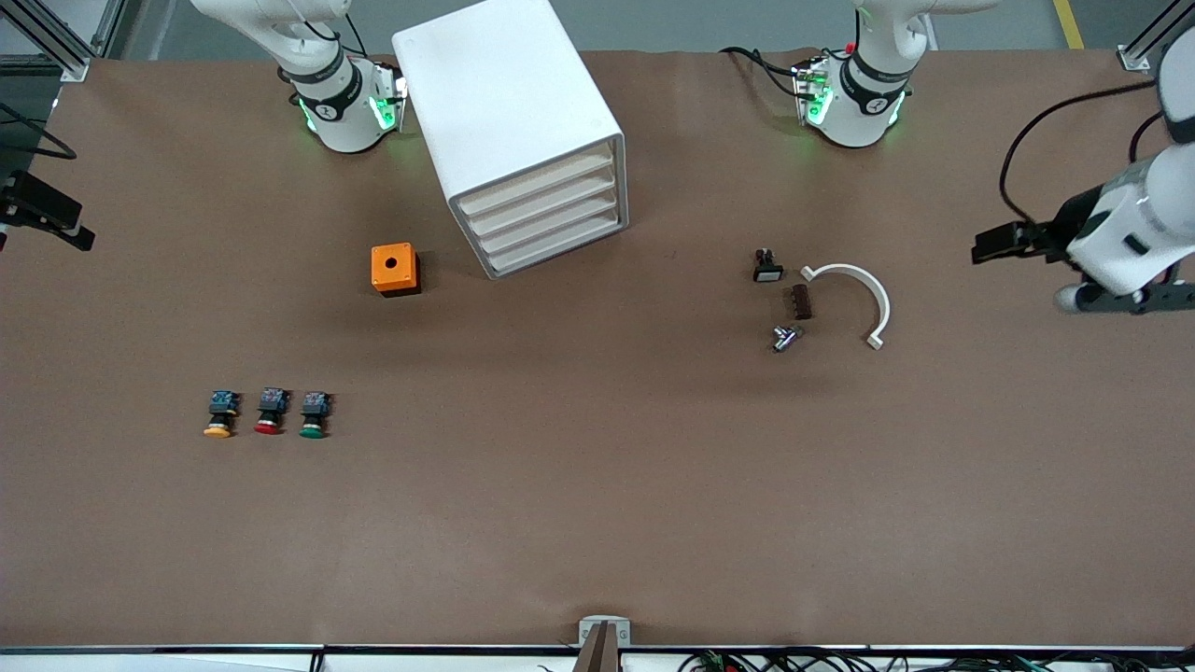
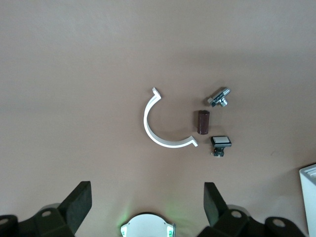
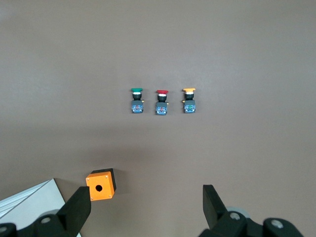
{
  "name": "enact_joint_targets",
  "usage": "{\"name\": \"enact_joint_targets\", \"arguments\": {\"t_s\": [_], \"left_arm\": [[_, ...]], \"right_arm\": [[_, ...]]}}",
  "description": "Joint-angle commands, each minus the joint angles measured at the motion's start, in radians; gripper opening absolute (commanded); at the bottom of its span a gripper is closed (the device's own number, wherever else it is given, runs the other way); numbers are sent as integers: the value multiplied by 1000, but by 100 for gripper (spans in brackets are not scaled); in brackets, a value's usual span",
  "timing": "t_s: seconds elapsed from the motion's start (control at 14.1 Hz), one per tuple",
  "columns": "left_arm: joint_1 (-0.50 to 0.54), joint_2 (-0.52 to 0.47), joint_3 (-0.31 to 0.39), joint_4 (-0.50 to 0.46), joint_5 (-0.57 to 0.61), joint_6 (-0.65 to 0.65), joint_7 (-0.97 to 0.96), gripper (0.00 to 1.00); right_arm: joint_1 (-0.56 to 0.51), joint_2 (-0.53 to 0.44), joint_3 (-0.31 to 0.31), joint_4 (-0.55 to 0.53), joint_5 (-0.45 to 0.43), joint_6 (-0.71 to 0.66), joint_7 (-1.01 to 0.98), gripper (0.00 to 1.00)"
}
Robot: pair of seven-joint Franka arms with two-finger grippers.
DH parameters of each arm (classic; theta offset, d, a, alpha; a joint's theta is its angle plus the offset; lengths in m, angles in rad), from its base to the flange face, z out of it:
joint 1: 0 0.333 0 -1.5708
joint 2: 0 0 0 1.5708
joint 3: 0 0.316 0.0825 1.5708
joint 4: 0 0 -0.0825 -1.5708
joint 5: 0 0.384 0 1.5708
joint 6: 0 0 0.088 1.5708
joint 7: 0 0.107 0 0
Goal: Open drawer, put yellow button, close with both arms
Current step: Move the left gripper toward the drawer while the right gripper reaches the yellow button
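Note:
The white cabinet [image 1: 513,121] stands between the arm bases, with all four drawers shut. The drawer [image 1: 537,182] is the topmost cream front. The yellow button [image 1: 219,415] stands on the table toward the right arm's end, in a row with a red one [image 1: 270,412] and a green one [image 1: 314,415]. It also shows in the right wrist view [image 3: 188,101]. My right gripper [image 3: 146,195] is open and empty, high over the table near the orange box. My left gripper [image 2: 146,197] is open and empty, high over the left arm's end.
An orange box [image 1: 394,269] with a round hole sits beside the cabinet. A white half-ring clamp [image 1: 854,299], a small black switch [image 1: 767,266], a brown block [image 1: 801,301] and a silver bolt [image 1: 784,338] lie toward the left arm's end. The left arm's hand [image 1: 1116,233] shows at the view's edge.

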Motion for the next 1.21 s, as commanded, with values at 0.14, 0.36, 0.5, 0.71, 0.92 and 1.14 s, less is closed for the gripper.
{"name": "enact_joint_targets", "arguments": {"t_s": [0.14,0.36,0.5,0.71,0.92,1.14], "left_arm": [[-35,164,-11,24,-74,-16,-105,100],[-113,230,-12,27,-111,-16,-275,100],[-190,280,-17,36,-143,-16,-452,100],[-259,342,-32,39,-315,-14,-707,100],[-319,432,-43,130,-474,-19,-997,100],[-330,526,-70,211,-661,-22,-1313,100]], "right_arm": [[-88,131,13,3,-43,15,-43,100],[-93,219,14,1,-117,99,-47,100],[-102,288,14,-19,-118,169,-49,100],[-115,343,14,-134,-117,385,-51,100],[-137,409,16,-201,-111,539,-90,100],[-157,486,18,-217,-91,631,-113,100]]}}
